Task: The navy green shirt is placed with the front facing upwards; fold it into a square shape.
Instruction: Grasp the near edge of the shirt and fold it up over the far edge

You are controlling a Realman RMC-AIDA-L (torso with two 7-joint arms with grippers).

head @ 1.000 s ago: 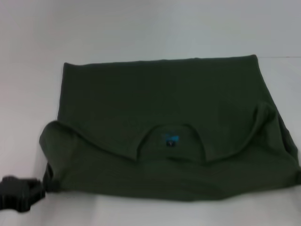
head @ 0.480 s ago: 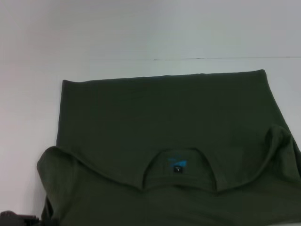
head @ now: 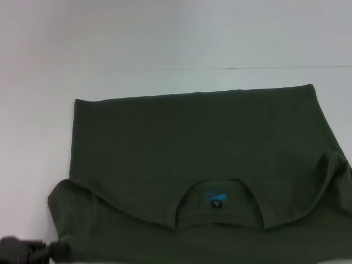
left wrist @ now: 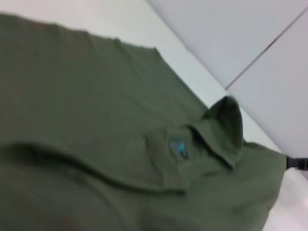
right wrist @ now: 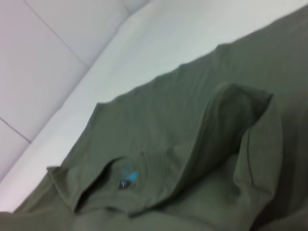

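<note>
Navy green shirt (head: 192,165) lay widthwise, collar nearest the robot; left claw (head: 27,250), grip state indiscernible, beside its near-left corner.

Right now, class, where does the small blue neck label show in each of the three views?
Head view: neck label, low and right of centre, inside the collar.
Left wrist view: label, just right of centre.
Right wrist view: label, lower left.
Shared landmark: the curved collar of the shirt.
</note>
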